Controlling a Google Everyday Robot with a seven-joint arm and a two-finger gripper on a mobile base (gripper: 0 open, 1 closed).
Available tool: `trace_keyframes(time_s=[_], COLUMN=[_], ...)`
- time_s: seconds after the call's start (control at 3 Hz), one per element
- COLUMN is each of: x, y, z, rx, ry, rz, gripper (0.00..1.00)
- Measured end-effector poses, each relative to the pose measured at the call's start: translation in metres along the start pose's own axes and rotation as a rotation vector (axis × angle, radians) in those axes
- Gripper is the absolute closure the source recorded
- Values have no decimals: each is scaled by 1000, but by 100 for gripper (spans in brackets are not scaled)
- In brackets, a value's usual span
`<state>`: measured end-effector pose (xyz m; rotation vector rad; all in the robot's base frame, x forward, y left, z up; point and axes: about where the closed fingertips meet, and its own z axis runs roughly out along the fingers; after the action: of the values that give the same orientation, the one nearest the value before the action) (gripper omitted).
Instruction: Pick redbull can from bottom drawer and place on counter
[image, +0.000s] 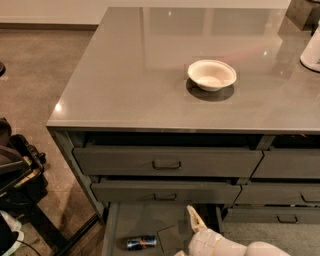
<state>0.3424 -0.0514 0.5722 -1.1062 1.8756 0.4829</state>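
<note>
Hovering over the bottom drawer (135, 222) near the lying redbull can (141, 243), the pincer (196, 220), fully open, could nudge the can rolling away.

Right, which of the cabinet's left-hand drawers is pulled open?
The wide dark grey metal bottom drawer: it juts out, small blue-and-silver can lying inside, cream claw over its floor; the two above are pushed in.

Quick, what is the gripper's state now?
Gripper: above the bottom drawer, right of the redbull can, apart from it; fully open.
</note>
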Motion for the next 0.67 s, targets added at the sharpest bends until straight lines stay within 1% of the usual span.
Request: trace_keyframes(time_s=[0.33, 0.67], x=[6, 14], y=[5, 20], z=[41, 55], rx=[-43, -78], ry=[-95, -137], rz=[-7, 53], gripper=[0, 0])
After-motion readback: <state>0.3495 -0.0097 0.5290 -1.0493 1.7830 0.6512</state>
